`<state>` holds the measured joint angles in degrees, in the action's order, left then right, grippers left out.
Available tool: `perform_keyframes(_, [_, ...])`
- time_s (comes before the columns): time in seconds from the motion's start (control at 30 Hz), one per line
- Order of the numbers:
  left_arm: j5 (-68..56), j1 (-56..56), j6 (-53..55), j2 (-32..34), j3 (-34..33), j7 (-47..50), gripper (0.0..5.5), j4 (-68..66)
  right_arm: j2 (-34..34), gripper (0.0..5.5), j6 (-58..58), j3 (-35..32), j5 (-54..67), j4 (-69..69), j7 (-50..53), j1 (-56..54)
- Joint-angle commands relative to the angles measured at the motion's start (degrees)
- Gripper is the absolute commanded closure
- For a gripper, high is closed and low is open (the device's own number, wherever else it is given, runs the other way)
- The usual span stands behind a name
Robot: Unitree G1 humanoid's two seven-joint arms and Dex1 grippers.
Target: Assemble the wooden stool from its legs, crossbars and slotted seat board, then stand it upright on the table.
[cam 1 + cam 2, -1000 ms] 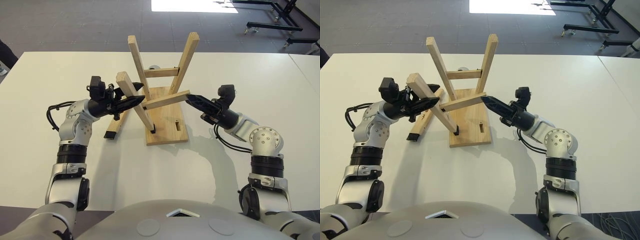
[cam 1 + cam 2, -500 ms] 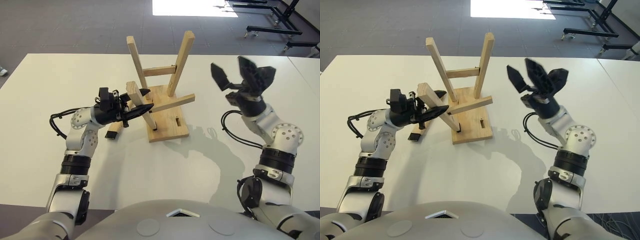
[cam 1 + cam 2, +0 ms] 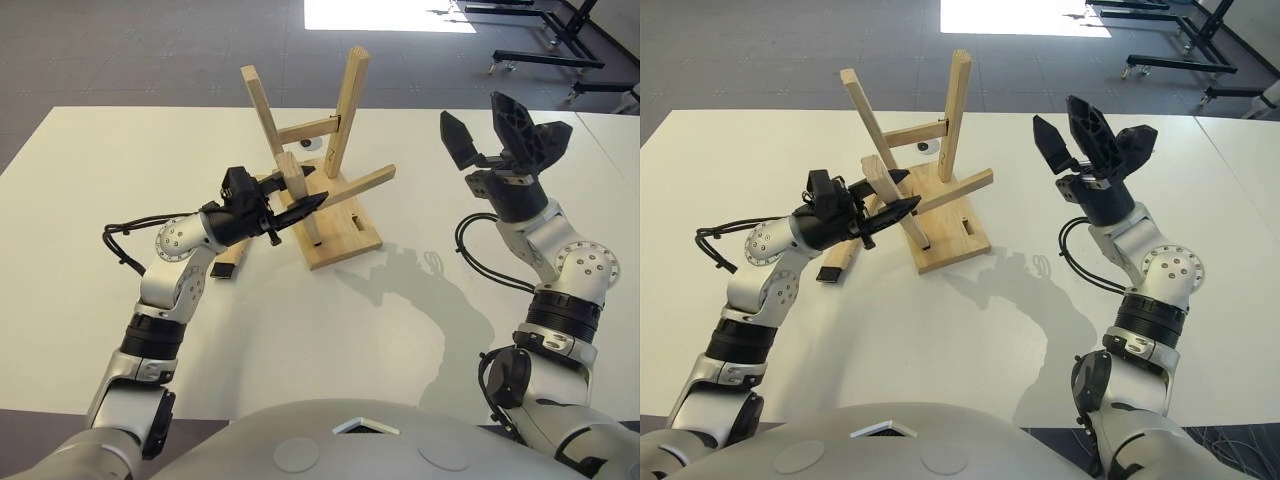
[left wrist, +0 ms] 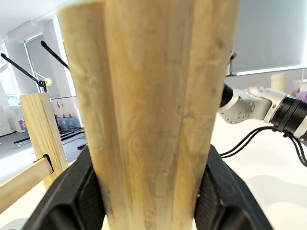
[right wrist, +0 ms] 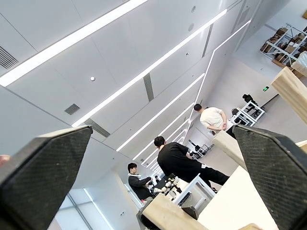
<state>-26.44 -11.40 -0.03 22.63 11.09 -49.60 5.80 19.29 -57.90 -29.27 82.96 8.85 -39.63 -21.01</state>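
The wooden stool stands upside down on its slotted seat board (image 3: 352,245) at the table's middle. Two long legs (image 3: 349,98) rise from it, joined by a crossbar (image 3: 309,128). My left gripper (image 3: 298,206) is shut on a shorter leg (image 3: 292,177) that leans out of the board; in the left wrist view this leg (image 4: 153,115) sits between the black fingers (image 4: 76,191). Another bar (image 3: 362,184) sticks out to the right, free. My right gripper (image 3: 502,128) hangs open in the air to the right of the stool, holding nothing.
A loose wooden piece (image 3: 229,264) with a dark end lies on the table under my left forearm. A small round object (image 3: 308,145) sits just behind the stool. Bare white table (image 3: 400,340) stretches in front and to the right.
My right gripper has moved away from the side bar and risen to the right. The left gripper moved right with its leg, and the stool turned on the table.
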Motion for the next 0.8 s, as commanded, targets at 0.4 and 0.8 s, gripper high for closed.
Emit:
perform_keyframes(0.4, [0.17, -1.63, 40.09, 10.79, 6.04, 7.96, 3.45, 9.61, -0.80, 0.10, 0.84, 1.47, -1.38, -0.69, 1.49, 0.54])
perform_keyframes(0.8, [9.83, -6.36, 44.15, 10.98, 13.71, 16.36, 3.45, 11.06, -1.79, 0.10, 1.66, 1.45, -1.81, -1.23, 1.46, 1.70])
